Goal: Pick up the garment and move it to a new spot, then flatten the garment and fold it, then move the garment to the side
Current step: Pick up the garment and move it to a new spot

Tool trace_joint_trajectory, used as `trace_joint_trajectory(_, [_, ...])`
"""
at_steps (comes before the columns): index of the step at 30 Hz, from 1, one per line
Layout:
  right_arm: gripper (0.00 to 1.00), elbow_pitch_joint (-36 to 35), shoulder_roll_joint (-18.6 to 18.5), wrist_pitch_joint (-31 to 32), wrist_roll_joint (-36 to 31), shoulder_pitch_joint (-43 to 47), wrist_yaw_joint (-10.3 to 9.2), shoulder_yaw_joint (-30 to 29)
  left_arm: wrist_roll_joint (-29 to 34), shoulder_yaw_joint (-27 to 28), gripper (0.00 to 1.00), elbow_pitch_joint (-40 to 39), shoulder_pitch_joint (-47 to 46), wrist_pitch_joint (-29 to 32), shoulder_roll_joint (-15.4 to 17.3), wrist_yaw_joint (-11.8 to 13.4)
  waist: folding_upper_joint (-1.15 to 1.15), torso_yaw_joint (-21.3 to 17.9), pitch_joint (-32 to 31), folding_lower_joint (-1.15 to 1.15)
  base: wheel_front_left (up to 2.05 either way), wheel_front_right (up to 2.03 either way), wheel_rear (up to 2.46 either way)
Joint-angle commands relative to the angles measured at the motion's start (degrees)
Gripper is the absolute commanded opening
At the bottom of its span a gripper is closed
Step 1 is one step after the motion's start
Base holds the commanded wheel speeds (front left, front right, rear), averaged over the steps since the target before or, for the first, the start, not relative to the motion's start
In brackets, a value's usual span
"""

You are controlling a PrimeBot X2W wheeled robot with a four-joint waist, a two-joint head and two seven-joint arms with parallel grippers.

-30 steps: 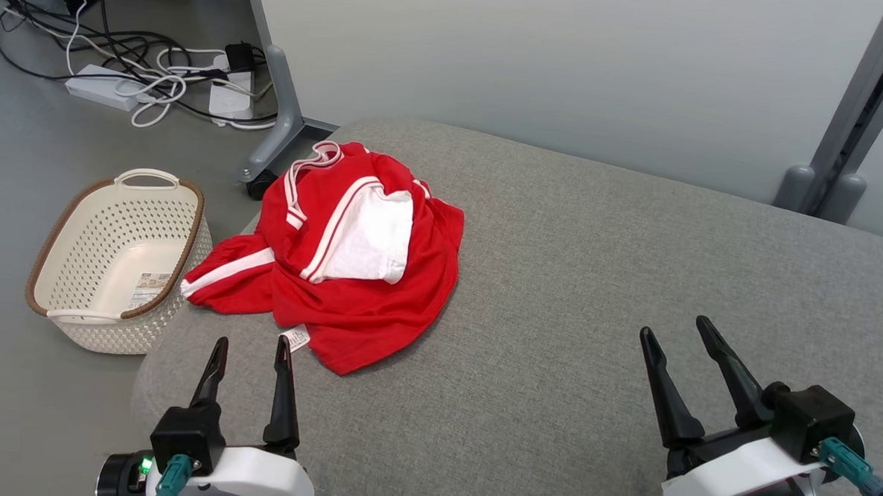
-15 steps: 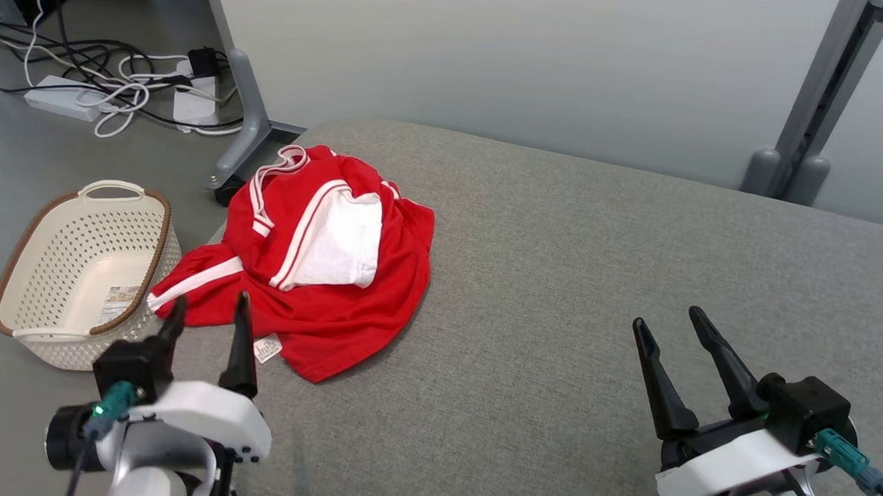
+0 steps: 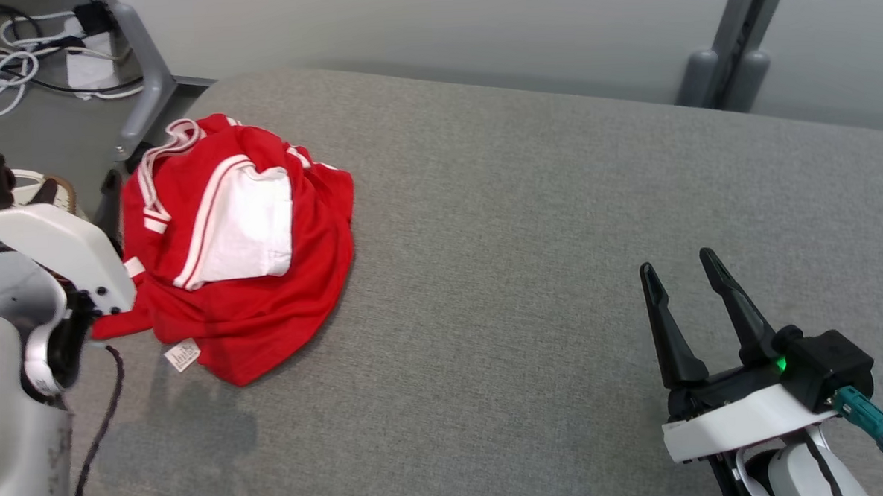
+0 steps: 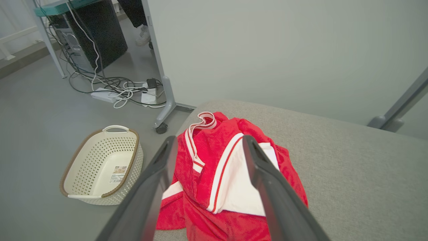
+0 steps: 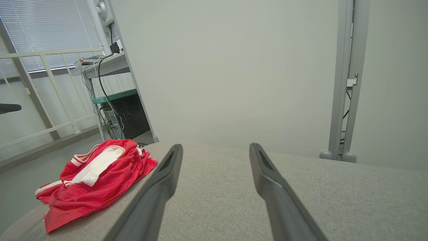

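**A:** Biggest thing?
**B:** A grey padded surface (image 3: pixel 530 222) across my whole front.
**A:** Garment?
**B:** The red garment (image 3: pixel 258 315) with white trim is crumpled in a heap at the surface's left end. Nothing touches it.
**A:** Next?
**B:** A cream perforated basket (image 4: pixel 100 167) on the floor, left of the heap.
**A:** Grippers?
**B:** My left gripper (image 4: pixel 210 139) is raised and pointed at the heap, fingers spread, empty. My right gripper (image 3: pixel 678 262) is well apart from the garment, over bare fabric, fingers also spread, empty.
**A:** Smallest?
**B:** A white label (image 3: pixel 182 355) at the garment's near edge.

Left hand (image 4: pixel 210 139) spread wide, right hand (image 3: pixel 675 261) spread wide, pointing forward
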Motion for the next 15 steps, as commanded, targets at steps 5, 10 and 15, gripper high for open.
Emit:
trace_joint_trajectory(5, [1.0, -2.0, -1.34, 0.76, 0.28, -3.48, 0.12, 0.43, -2.85, 2.5, 1.0, 9.91, -7.58, 5.89, 3.86, -0.81, 0.0, -5.4, 6.97, 0.0, 0.0, 0.0, 0.0])
trace_joint_trajectory(10, [1.0, -3.15, -1.75, 0.97, 0.06, -5.27, 0.13, 0.47, -4.38, 3.72, 1.0, 17.13, -11.47, 7.84, 5.69, -1.48, 0.0, -7.53, 10.21, 0.0, 0.0, 0.0, 0.0])
trace_joint_trajectory(15, [1.0, -3.82, -1.98, 0.88, -0.26, -6.62, 0.12, 0.53, -5.17, 4.57, 1.0, 26.06, -15.08, 7.84, 7.97, -2.38, 0.0, -9.84, 13.15, 0.0, 0.0, 0.0, 0.0])
